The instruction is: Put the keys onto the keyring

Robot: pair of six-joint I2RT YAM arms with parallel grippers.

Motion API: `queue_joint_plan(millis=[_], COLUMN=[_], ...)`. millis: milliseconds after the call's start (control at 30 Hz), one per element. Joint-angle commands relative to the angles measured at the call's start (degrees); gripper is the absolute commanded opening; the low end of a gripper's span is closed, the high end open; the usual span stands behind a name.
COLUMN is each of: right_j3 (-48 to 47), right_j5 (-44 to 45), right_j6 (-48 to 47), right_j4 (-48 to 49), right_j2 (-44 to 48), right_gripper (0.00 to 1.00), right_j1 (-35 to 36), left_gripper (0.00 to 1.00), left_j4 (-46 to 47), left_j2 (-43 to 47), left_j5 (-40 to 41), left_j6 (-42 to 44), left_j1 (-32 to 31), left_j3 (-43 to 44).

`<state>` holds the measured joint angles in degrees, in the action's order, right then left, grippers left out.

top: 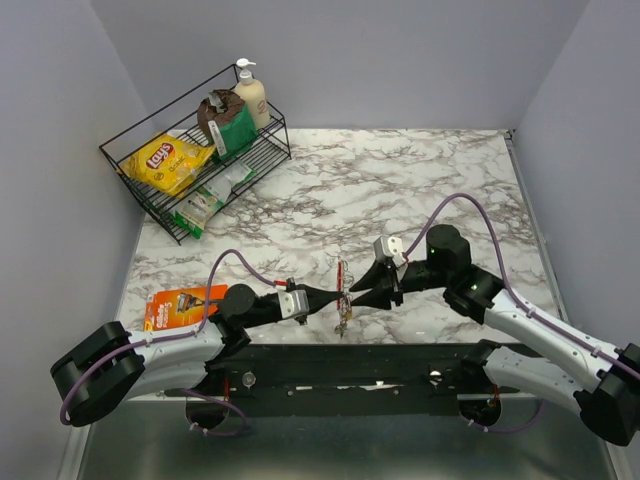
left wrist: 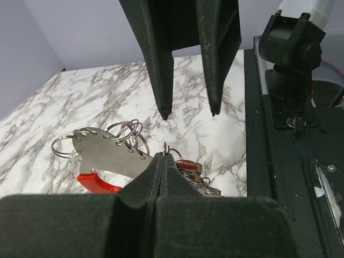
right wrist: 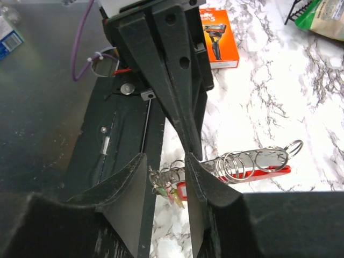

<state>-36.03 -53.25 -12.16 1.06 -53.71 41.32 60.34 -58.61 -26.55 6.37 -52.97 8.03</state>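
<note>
Looking down, we see the left gripper (top: 334, 299) clamped shut on the keyring (top: 342, 278), which is held up in the air over the front of the marble table (top: 400, 190). The right gripper (top: 352, 297) faces it from the other side with its jaws apart, gripping nothing that we can make out. From the right wrist, the keys (right wrist: 171, 194) are a little bunch with green, yellow and red heads, dangling between the right fingers (right wrist: 196, 183). The left gripper's closed tip comes down right at that same spot, so it's crowded. A row of split rings (right wrist: 242, 164) runs along the keyring's silvery plate above the red loop. An orange packet (top: 185, 305) lies by the left arm, well apart. The wire rack (top: 195, 165) with chips (top: 170, 160) and a soap bottle (top: 250, 95) sits in the far left corner.
</note>
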Motion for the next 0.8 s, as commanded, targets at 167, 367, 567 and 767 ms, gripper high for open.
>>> queue_joint_plan(millis=[167,367,567,767], right_j3=[1.93,2.19,2.19,2.19], right_j5=[3.77,4.74,5.88,6.06], right_j6=[-1.55,-1.55,-1.55,-1.2], right_j4=[2.89,2.89,3.42,4.04], right_j2=[-2.36,-2.45,-3.06,-4.38], right_gripper=[0.41,0.43,0.44,0.45], right_j1=[0.52,0.52,0.43,0.52], left_gripper=[0.0,0.0,0.0,0.0], left_j4=[3.21,3.3,3.38,3.65], left_j2=[0.25,0.51,0.69,0.87], left_j5=[-1.14,-1.23,-1.32,-1.32], left_j6=[-0.13,-0.31,-0.39,-0.4], left_j1=[-0.2,-0.2,-0.2,-0.2], left_j3=[1.46,1.46,1.28,1.11])
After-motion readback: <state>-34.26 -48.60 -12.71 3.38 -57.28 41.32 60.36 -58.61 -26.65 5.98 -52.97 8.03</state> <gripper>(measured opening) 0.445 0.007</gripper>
